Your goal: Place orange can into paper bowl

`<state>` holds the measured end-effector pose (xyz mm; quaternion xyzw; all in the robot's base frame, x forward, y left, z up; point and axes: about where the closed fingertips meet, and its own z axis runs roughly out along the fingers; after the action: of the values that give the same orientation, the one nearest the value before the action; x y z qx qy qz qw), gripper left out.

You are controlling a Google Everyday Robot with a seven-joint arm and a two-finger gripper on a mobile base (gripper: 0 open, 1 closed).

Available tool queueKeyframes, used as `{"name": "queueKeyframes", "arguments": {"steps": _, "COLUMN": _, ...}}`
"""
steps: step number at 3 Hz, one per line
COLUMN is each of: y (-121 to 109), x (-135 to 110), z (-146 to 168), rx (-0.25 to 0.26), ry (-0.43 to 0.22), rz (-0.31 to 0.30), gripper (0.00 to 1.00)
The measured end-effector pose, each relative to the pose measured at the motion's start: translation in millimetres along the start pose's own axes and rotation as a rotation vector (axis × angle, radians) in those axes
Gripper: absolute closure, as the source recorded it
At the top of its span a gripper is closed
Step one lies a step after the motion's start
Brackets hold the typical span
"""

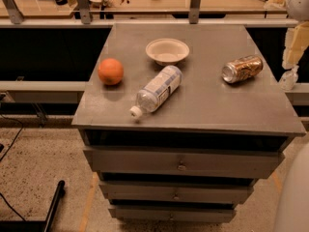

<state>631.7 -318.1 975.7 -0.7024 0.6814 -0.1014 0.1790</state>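
Gripper point(289, 79): beside the surface point(207, 105) edge, apart from every item; open, holding nothing.
Orange can point(242, 69): on its side, the item nearest the gripper.
Paper bowl point(167, 50): beyond the can, empty.
Step, judged: approach.
Next move calls for: reaching the can and closing across its body.

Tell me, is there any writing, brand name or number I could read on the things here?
No text here is legible.
Clear bottle: pale label with print, too blurred to read.
Orange can: patterned label, no words legible.
Paper bowl, orange fruit, drawer fronts: no writing visible.
Gripper, off the cabinet's right edge beyond the can: no markings visible.
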Motion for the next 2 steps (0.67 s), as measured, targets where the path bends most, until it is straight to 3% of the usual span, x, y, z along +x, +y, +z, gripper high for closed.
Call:
{"name": "queueKeyframes", "arguments": {"steps": 1, "y": -38, "x": 0, "z": 10, "rx": 0.096, "ry": 0.022, "rz": 0.001, "gripper": 0.0}}
{"name": "queueKeyframes", "arguments": {"steps": 2, "y": -44, "x": 13, "z": 48, "rx": 0.068, "ry": 0.059, "rz": 0.024, "gripper": 0.0}}
